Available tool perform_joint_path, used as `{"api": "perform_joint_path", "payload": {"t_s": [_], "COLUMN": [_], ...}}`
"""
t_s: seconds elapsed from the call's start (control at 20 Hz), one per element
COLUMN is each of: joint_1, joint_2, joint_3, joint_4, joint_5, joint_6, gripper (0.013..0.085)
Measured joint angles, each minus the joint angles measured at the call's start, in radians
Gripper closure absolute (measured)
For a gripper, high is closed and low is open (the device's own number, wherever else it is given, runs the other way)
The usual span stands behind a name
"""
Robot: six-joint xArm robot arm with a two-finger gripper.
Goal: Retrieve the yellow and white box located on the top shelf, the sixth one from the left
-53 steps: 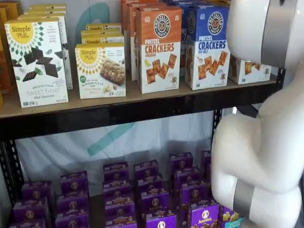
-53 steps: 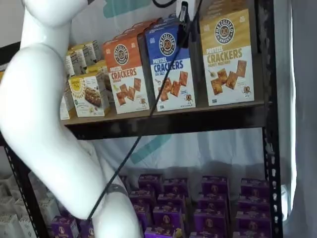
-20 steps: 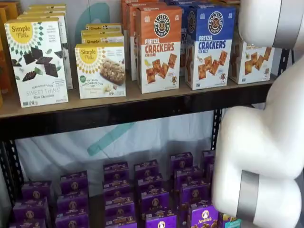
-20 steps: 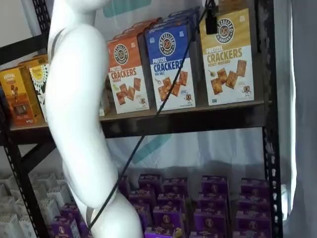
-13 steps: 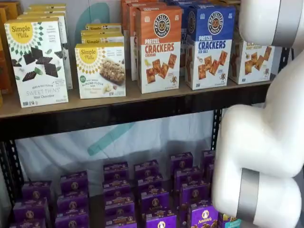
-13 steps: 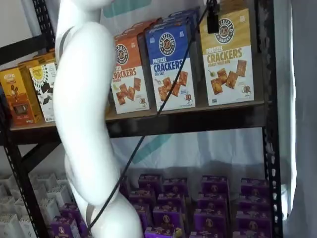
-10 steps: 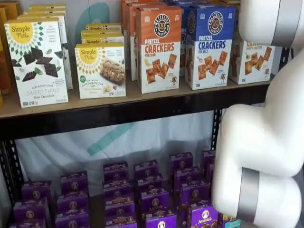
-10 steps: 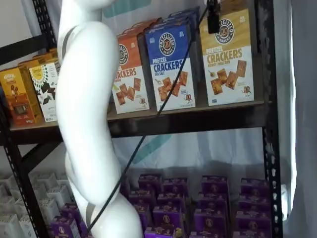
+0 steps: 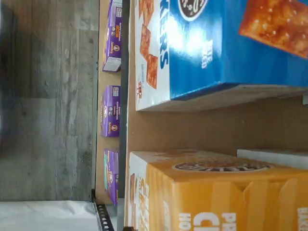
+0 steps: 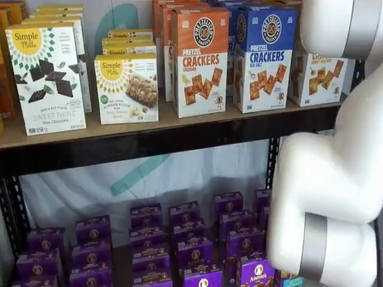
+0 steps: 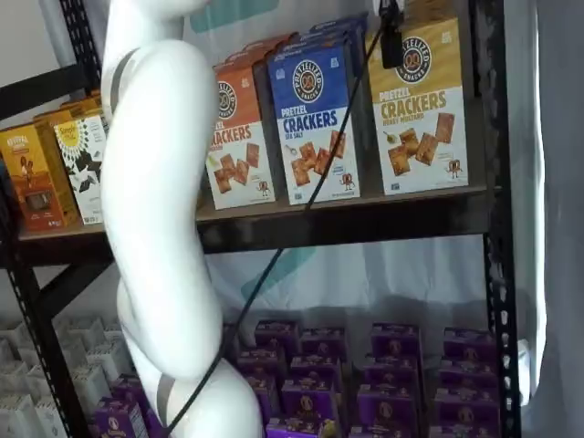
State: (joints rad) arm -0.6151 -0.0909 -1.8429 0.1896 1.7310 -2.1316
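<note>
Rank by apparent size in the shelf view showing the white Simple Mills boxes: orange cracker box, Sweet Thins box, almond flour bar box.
Orange cracker box and Sweet Thins box: too alike to rank.
Smallest: almond flour bar box.

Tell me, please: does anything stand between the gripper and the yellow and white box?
Nothing visible does. In a shelf view one black finger of the gripper hangs before the yellow and white box. The blue box stands beside it, not in between.

yellow and white box (image 10: 317, 75): top hidden by arm (image 10: 335, 179) | pincer partly seen
</note>
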Motion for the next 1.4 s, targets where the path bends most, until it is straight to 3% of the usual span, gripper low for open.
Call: {"api": "perform_joint_path", "payload": {"t_s": [0.4,0.5,0.7,1.25,1.4], "joint_1": [0.005,0.003,0.001,-0.007,-0.012], "joint_2": [-0.019,-0.02,-0.019,-0.011,-0.012], "joint_3": [0.037,0.041,0.04,0.023,0.023], "joint_4": [-0.009,-0.006,-0.005,0.004,0.008], "joint_5": [-0.013,-0.017,-0.015,-0.005,-0.003], "joint_6": [0.0,-0.002,-0.003,-0.007,-0.01], "gripper": [0.013,0.021,0.029,0.029,0.037]}}
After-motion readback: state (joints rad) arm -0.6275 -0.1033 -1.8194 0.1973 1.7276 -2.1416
